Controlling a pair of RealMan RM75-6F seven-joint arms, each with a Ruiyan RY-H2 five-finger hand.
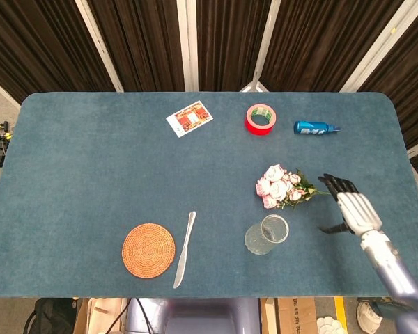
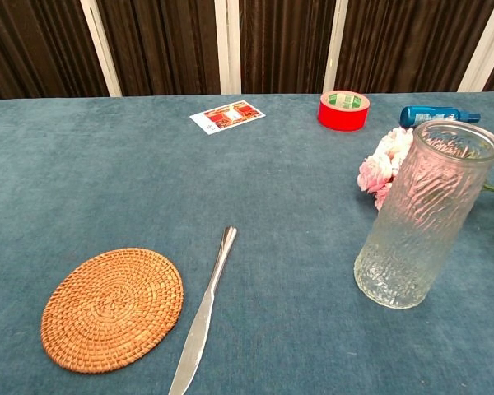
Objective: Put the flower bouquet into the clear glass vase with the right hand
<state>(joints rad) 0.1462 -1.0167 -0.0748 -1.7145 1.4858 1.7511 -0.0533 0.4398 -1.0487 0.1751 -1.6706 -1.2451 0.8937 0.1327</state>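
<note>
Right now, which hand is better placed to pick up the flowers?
The right hand: it hovers open just beside the bouquet, at its stem end, near the vase. The left hand shows in neither view.

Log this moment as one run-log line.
phase: reach | right hand: open, beside bouquet stem, not touching | flower bouquet: lying on table | clear glass vase: upright, empty | left hand: not in view

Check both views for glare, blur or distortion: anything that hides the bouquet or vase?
Head view: even lighting, sharp, no glare; bouquet, vase and right hand all clear. Chest view: also sharp, but the ribbed vase stands in front of the bouquet and smears its pink through the glass; the vase's right edge runs close to the frame.
</note>
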